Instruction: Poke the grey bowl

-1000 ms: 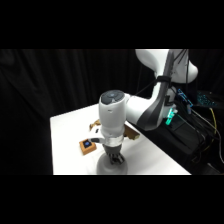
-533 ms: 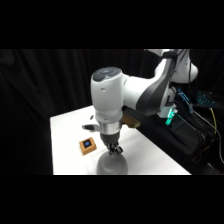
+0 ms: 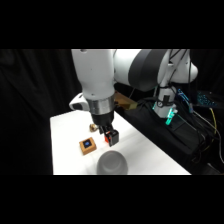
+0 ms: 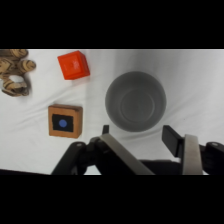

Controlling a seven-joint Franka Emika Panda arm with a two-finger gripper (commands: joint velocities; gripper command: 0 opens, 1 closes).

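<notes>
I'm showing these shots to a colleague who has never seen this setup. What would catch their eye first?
Probably the big white arm filling the side view, its claw raised above the grey bowl at the table's near edge. In the wrist view the bowl sits upside down, just beyond the open claw. The red cube and the brown block with a blue dot stand out beside it.

I'm working in what looks like a robotics lab or test cell: black curtain hangs behind a plain white table, closing the bench off from any room. To the right, past the table's edge, loose cables run over dark equipment with a small green light. The white arm reaches over from that side.
</notes>
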